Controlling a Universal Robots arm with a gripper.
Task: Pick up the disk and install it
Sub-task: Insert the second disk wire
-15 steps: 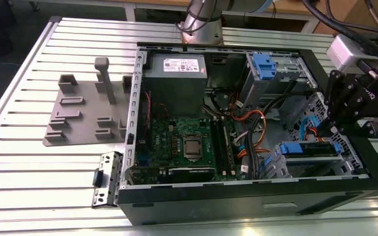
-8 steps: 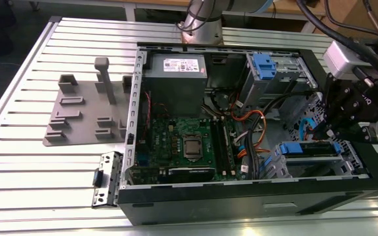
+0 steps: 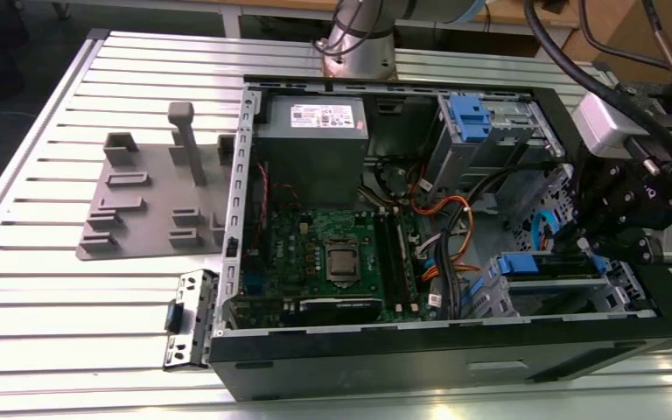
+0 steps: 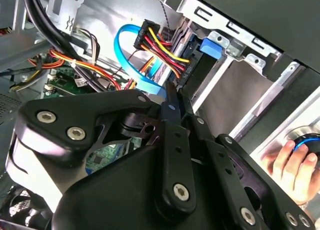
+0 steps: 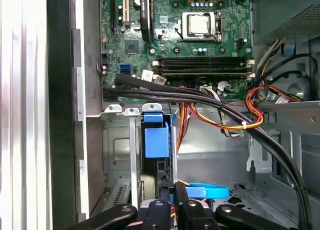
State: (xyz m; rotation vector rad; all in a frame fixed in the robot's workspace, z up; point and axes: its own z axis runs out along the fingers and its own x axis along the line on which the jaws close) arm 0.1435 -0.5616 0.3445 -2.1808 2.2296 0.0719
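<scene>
I look down past my gripper (image 5: 172, 202), whose black fingers (image 5: 162, 210) stand close together around a thin dark edge; whether they pinch it I cannot tell. Straight ahead of the fingertips a blue plastic latch (image 5: 156, 140) sits on a grey metal cage (image 5: 120, 155). Just beside the fingers lies a flat blue cable (image 5: 207, 192). Farther beyond the latch, a bundle of black cables (image 5: 200, 97) crosses in front of the green circuit board (image 5: 175, 34), with red, orange and yellow wires (image 5: 235, 121) alongside
</scene>
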